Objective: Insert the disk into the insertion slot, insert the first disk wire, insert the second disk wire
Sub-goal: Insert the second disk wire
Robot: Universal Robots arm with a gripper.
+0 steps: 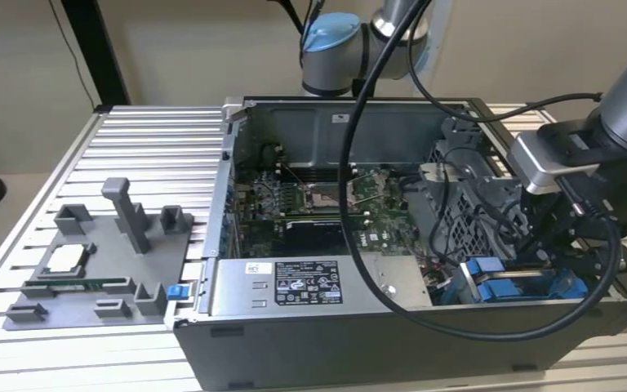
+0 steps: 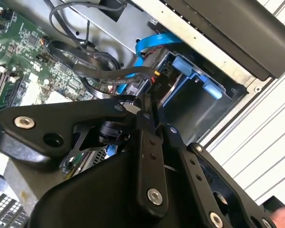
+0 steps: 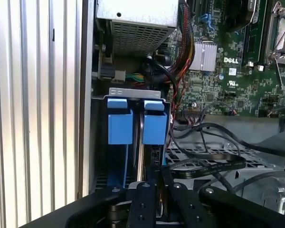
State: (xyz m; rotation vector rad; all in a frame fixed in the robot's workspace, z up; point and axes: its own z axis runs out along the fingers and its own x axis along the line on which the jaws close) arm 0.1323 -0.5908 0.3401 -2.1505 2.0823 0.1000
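One robot arm [image 1: 619, 106] reaches in from the exterior view's right, its grey forearm sloping down over the near right corner of an open computer case [image 1: 346, 318] that lies on a slatted aluminium table [image 1: 140, 139]. The wrist points downward, so the black end effector [image 1: 558, 237] hangs inside the case just above the drive bay. In the first wrist view the end effector [image 3: 154, 209] sits directly over the slot, its black linkage arms drawn close together; whether the tips pinch anything I cannot tell, since they are hidden behind the linkage. The second wrist view shows the same end effector [image 2: 147, 142] with its links folded inward beside the bay.

The disk [image 3: 149, 137] stands on edge in the insertion slot [image 3: 133, 95], seated in the bay, with the blue tabs of its carrier at the top next to a second blue tab. In the exterior view the disk [image 1: 509, 282] appears as blue plastic at the case's near right corner. A blue flat cable [image 2: 152, 45] curves past the bay. The motherboard [image 1: 325, 204] lies in the middle of the case, and the grey power-supply box [image 1: 303, 282] sits along the near wall. A grey fixture tray [image 1: 95, 261] rests on the table at the exterior view's left.
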